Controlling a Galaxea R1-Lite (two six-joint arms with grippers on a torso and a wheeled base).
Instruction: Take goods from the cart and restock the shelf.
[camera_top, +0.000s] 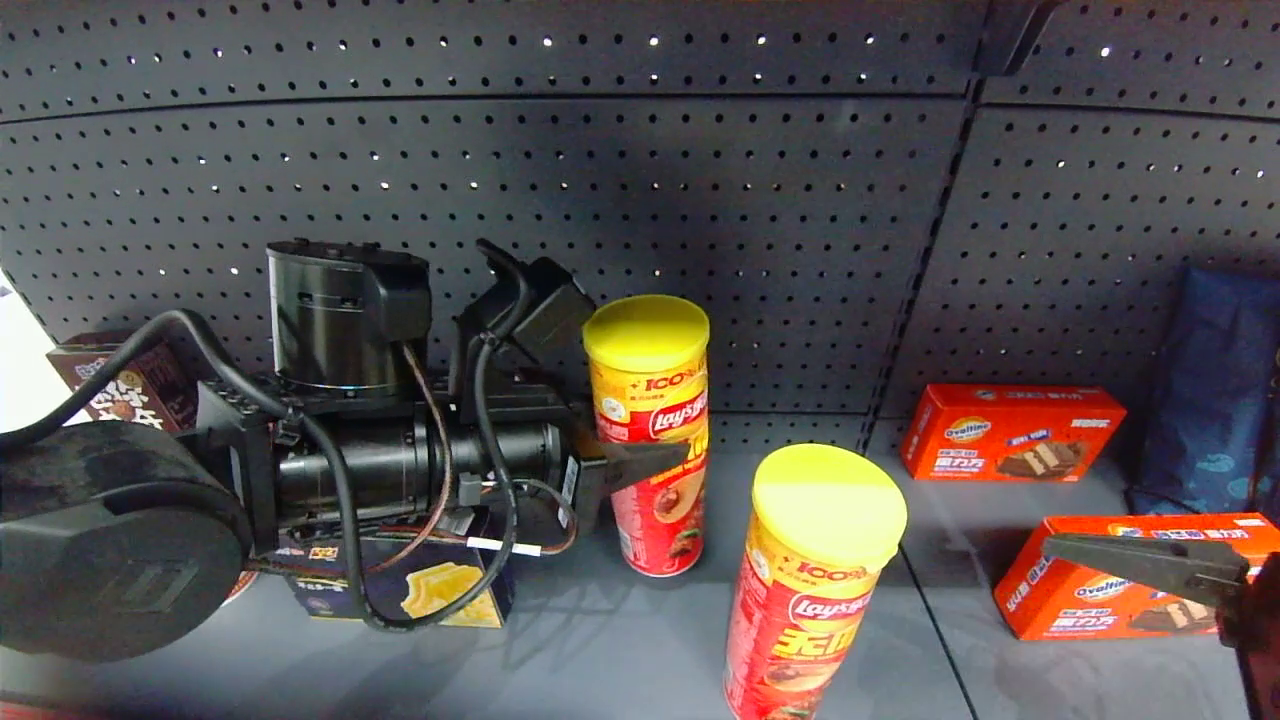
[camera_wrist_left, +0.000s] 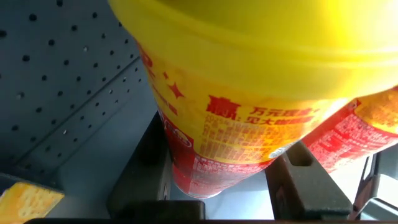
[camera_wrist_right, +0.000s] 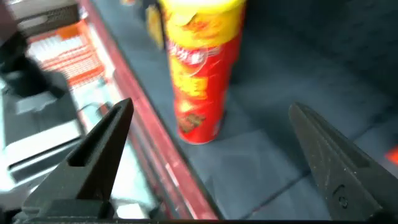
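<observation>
Left arm (camera_top: 380, 465) laid out low and level, forearm running sideways toward robot's right, cables looped round wrist. Left gripper (camera_top: 655, 458) at far end, jaws clamped either side of upright chip can (camera_top: 650, 400), roughly mid-height. Right gripper (camera_wrist_right: 211, 109) hangs low on right side, jaws spread wide. One right finger (camera_top: 1150, 562) pokes in, tip pointing toward left arm.

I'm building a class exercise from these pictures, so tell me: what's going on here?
A robot is stocking a shop shelf. Its left gripper is closed around a yellow-lidded chip can standing upright toward the back of the shelf. A second can stands in front, apart from it and untouched. The right gripper is open and holds nothing, near an orange box.
</observation>
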